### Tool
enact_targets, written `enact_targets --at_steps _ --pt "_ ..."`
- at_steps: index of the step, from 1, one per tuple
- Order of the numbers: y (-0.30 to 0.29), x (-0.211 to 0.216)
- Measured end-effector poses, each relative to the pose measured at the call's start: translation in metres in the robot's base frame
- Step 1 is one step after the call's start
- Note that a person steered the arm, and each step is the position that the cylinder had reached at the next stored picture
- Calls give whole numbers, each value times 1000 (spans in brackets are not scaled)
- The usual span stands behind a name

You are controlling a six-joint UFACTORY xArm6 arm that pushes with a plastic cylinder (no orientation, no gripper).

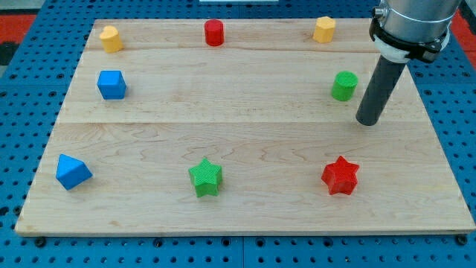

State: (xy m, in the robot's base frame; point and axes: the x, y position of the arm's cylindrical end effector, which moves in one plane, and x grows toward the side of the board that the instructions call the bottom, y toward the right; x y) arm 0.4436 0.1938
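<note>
My tip (367, 122) rests on the wooden board (245, 149) just right of the green cylinder (344, 85) — apart, not touching. I carry no jaws, only the rod. The red star (341, 176) lies below the cylinder — undisturbed.

We have one view only, looking down at a slant from the near edge across the whole desk (245, 141).

Dark rod points straight down; my tip (367, 121) meets the board
</note>
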Motion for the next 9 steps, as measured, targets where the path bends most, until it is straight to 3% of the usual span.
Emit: enact_targets --at_steps 5,6,8,9 --pt "-39 -11" --pt "-39 -56" --pt "-39 -70" --pt "-34 -108"
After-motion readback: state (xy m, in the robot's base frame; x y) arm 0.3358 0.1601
